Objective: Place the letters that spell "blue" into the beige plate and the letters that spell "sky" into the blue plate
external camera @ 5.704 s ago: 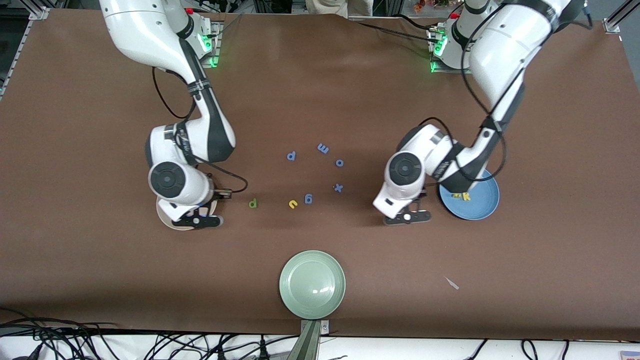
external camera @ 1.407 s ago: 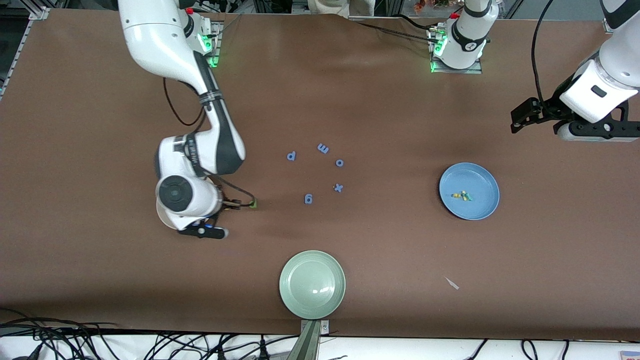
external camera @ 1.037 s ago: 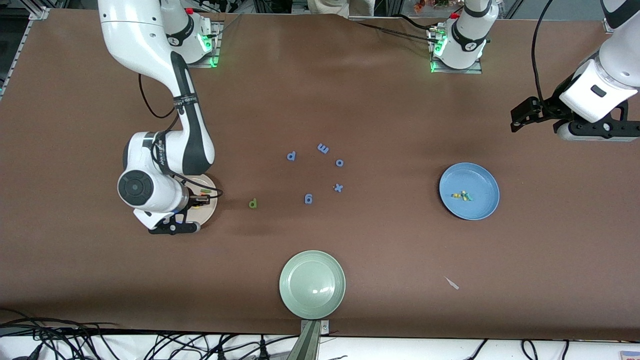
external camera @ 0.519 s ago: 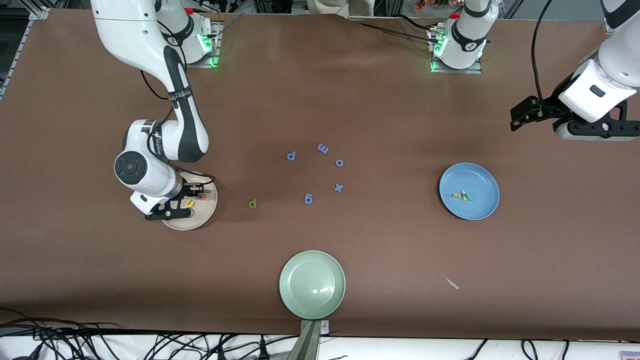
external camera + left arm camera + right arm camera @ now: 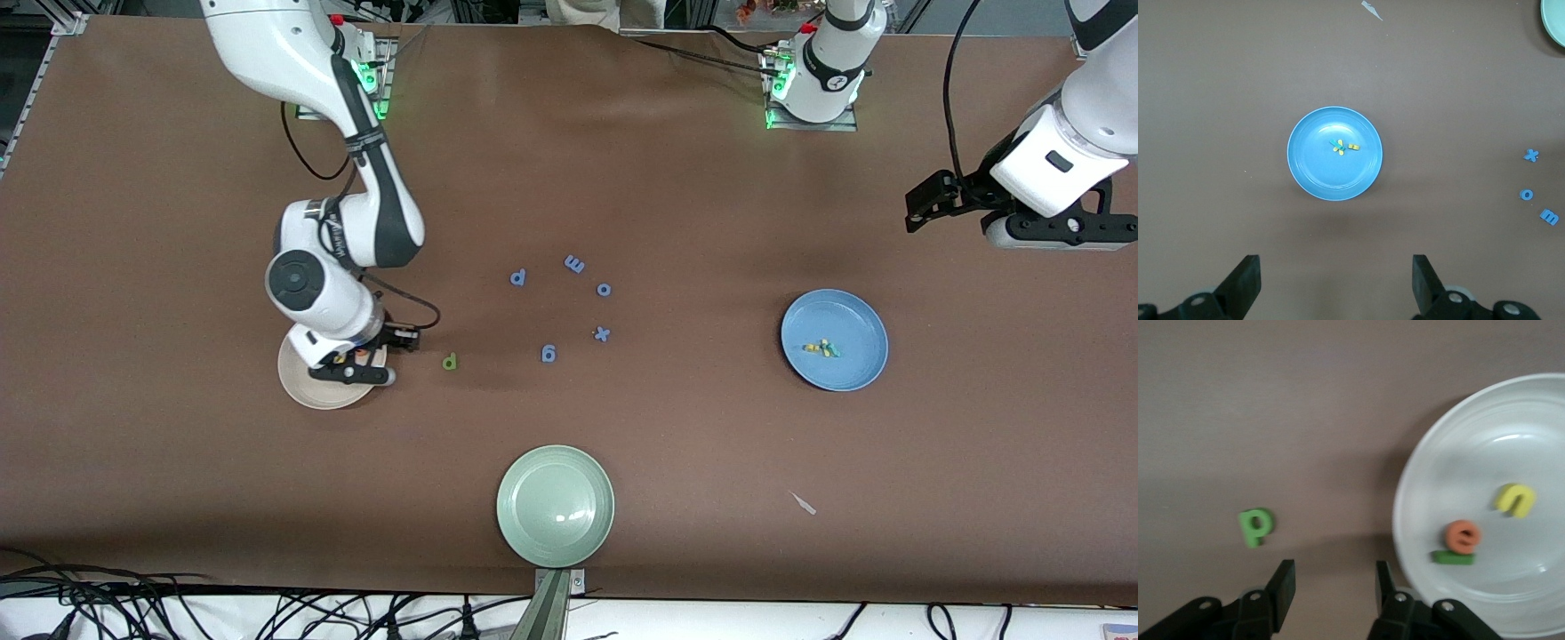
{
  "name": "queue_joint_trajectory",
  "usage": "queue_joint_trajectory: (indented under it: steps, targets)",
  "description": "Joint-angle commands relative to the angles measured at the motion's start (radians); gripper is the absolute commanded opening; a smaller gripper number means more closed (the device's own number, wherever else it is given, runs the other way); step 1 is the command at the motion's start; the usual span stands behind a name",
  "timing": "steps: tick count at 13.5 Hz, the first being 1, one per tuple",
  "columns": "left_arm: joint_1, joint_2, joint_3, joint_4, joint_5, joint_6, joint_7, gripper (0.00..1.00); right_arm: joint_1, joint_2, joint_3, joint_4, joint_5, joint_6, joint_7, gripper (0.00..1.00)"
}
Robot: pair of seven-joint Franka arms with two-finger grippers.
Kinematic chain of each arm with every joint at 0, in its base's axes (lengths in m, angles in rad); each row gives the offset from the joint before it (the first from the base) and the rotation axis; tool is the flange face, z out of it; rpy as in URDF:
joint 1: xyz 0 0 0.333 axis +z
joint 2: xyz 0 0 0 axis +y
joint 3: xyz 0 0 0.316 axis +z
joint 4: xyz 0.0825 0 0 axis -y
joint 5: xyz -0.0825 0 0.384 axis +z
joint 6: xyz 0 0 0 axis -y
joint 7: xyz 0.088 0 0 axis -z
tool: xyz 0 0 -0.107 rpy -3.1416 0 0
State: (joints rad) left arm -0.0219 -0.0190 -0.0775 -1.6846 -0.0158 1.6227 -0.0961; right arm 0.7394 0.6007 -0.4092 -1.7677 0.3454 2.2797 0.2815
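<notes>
Covering the whole scene: brown table (image 5: 676, 178).

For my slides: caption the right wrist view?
Open right gripper between green p and beige plate holding u, e, l.

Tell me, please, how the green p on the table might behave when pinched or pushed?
The p looks tiny and flat, so probably very light, sliding rather than rolling. It lies flush on the table, so pinching its thin edges may be fiddly. It looks like foam, likely squashing slightly.
</notes>
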Motion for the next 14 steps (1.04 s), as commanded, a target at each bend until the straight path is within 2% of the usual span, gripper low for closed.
queue_joint_trajectory:
  steps: [1, 4, 14]
  targets:
    - [0.007, -0.001, -0.004, 0.017, -0.024, -0.023, 0.018, 1.0, -0.003, 0.069, 0.044, 0.091, 0.017, 0.007, 0.117, 0.58]
    - [0.005, -0.001, -0.005, 0.017, -0.024, -0.023, 0.018, 1.0, 0.009, 0.113, 0.052, 0.106, 0.018, 0.067, 0.142, 0.64]
    - [0.002, -0.001, -0.005, 0.017, -0.024, -0.023, 0.018, 1.0, 0.028, 0.162, 0.053, 0.105, 0.018, 0.149, 0.14, 0.63]
